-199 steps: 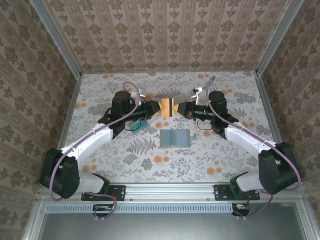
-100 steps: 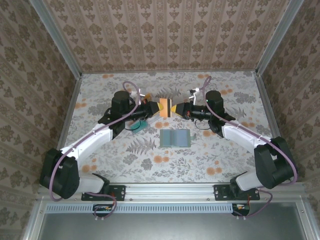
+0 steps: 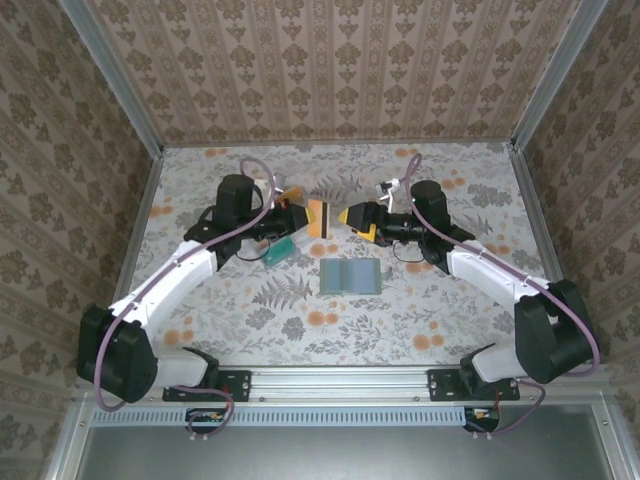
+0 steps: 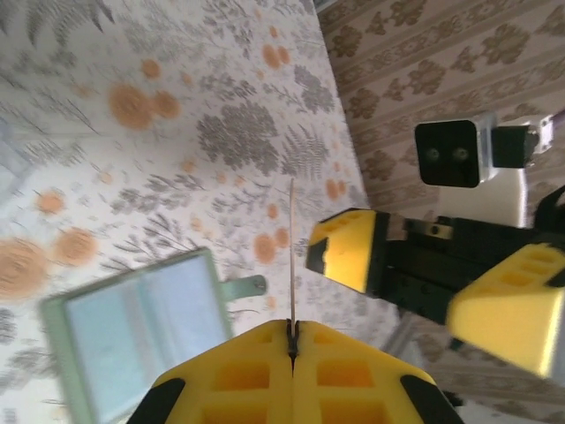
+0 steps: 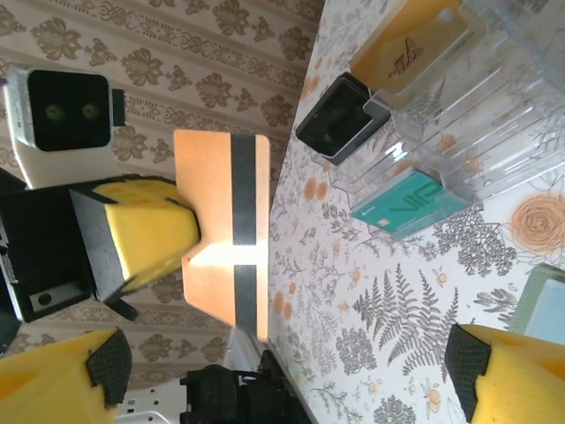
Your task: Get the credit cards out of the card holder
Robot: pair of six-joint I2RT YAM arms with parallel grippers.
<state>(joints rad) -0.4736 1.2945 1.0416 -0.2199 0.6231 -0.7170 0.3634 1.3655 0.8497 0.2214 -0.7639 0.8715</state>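
Note:
An orange-tan credit card (image 3: 320,217) with a black stripe hangs above the table's far middle, and my left gripper (image 3: 307,216) is shut on its left edge. From the left wrist the card (image 4: 292,256) shows edge-on, coming out of the closed left gripper (image 4: 292,334). In the right wrist view its striped face (image 5: 221,230) is plain. My right gripper (image 3: 352,219) stands open just right of the card, not touching it. The grey-green card holder (image 3: 352,276) lies open on the table below them, blue-grey inside up.
A clear plastic box (image 5: 441,115) lies left of the holder with a teal card (image 3: 280,250) and a tan card (image 5: 415,40) in it. A small black block (image 5: 340,119) sits beside the box. Patterned walls close in the back and sides.
Both grippers were on the card a second ago. The right one has opened, while the left one keeps the card and has shifted slightly left.

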